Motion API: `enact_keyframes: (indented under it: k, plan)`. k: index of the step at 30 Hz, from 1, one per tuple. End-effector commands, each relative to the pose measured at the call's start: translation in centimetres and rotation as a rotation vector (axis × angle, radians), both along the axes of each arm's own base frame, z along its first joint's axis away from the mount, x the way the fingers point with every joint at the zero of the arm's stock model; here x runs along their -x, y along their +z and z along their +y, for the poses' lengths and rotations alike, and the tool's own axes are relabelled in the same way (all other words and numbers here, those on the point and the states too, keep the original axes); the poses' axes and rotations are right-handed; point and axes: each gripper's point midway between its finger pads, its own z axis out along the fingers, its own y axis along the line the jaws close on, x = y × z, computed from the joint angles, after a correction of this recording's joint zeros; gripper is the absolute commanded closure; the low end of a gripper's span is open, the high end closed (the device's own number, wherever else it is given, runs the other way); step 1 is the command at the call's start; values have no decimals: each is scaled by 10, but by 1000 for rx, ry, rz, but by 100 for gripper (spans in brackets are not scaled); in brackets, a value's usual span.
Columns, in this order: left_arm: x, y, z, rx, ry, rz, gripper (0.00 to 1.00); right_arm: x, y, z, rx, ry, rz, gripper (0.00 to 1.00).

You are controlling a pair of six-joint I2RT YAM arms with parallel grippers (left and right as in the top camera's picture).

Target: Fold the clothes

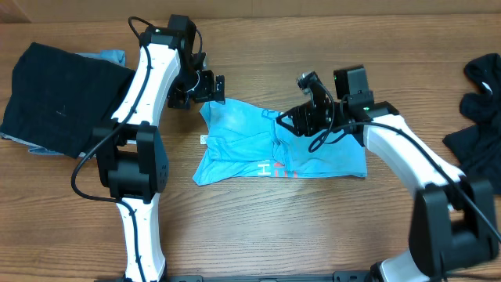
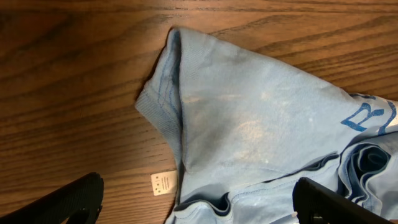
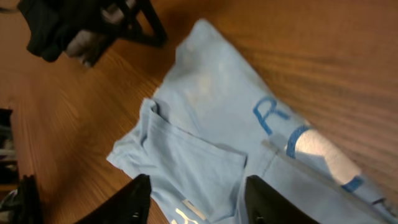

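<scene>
Wood tabletop (image 1: 313,235) shows as a broad bare band along the near edge of a light blue short-sleeved fabric T-shirt (image 1: 243,145). The shirt lies partly folded and rumpled at the middle of the table, between the two arms. Its near edge runs roughly straight, with red-and-white lettering (image 1: 274,168) just inside it. Its far left corner comes to a point, where the sleeve hem turns over in a ribbed edge. A small white tag (image 2: 163,183) lies on the wood just beside the shirt's left edge.

The left gripper (image 1: 205,86) hovers at that far left corner, its fingers spread wide, with the cloth and bare wood lying below them. The right gripper (image 1: 291,121) hangs over the shirt's far edge near the middle. Its jaws are parted and pinch nothing that the wrist view shows, and the edge of a folded flap lies beneath it.

At the left end a black folded garment (image 1: 55,106) rests on a grey-blue cloth (image 1: 115,56), well apart from the shirt. At the right end sit crumpled black garments (image 1: 479,102), likewise well apart, with open wood between them and the shirt.
</scene>
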Motion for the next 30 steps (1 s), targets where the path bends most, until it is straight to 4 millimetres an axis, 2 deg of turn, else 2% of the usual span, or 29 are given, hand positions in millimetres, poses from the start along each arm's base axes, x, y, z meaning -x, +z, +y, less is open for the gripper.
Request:
enact_keyframes:
  k: [1, 3, 4, 7, 9, 12, 16, 18, 20, 23, 25, 27, 30]
  plan:
    - [-4, 3, -1, 13, -6, -13, 0, -19, 52, -31, 45, -174, -95, 44]
    - [-4, 3, -1, 13, -6, -12, 0, -22, 62, -71, 58, -320, -58, 36]
    - [-4, 3, -1, 13, -6, -12, 0, -22, 65, -95, 64, -391, -37, 0]
    - [-4, 3, -1, 13, -6, -13, 0, -17, 58, -142, 80, -506, 36, 0]
    - [-6, 3, -1, 15, -5, -22, 0, -7, 44, -171, 119, -585, 118, 0]
    - [-32, 6, -5, 31, -7, -129, 0, 2, 33, -200, 181, -674, 169, 0]
    - [-29, 8, -12, 69, -29, -124, 0, 1, 32, -211, 187, -703, 169, 0]
    - [-23, 12, -25, 150, -81, -112, 0, 1, 32, -211, 187, -703, 170, 0]
    - [-14, 8, -17, 101, -101, -82, 0, 1, 32, -211, 187, -703, 169, 0]
    - [10, 3, -3, 33, -206, -7, 0, 1, 32, -211, 187, -703, 169, 0]
    - [35, 3, 4, 9, -249, 87, 0, 1, 32, -211, 187, -703, 169, 0]
    - [54, 3, 5, 18, -318, 152, 0, 1, 32, -211, 187, -703, 169, 0]
    - [69, -3, 5, 36, -420, 187, 0, 1, 32, -211, 187, -703, 169, 0]
